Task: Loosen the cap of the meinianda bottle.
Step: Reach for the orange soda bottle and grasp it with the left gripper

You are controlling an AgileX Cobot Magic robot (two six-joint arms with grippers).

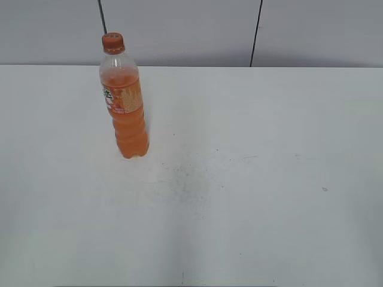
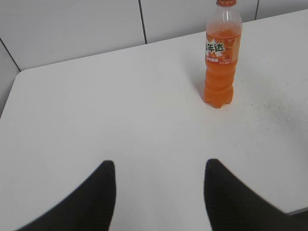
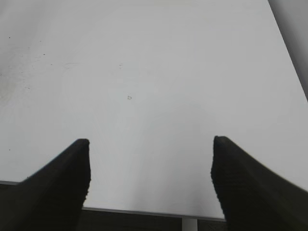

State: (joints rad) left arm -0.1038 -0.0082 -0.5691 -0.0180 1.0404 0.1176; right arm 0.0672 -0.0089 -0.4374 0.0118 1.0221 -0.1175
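Observation:
The meinianda bottle stands upright on the white table at the back left, with orange drink and an orange-and-white label. Its orange cap sits on the neck. The bottle also shows in the left wrist view at the upper right, its cap cut by the top edge. My left gripper is open and empty, well short of the bottle. My right gripper is open and empty over the table's front edge; the bottle is out of its view. Neither gripper shows in the exterior view.
The white table has faint dark scuffs near its middle. A grey panelled wall runs behind it. The table's left edge and rounded corner show in the left wrist view, its front edge in the right wrist view.

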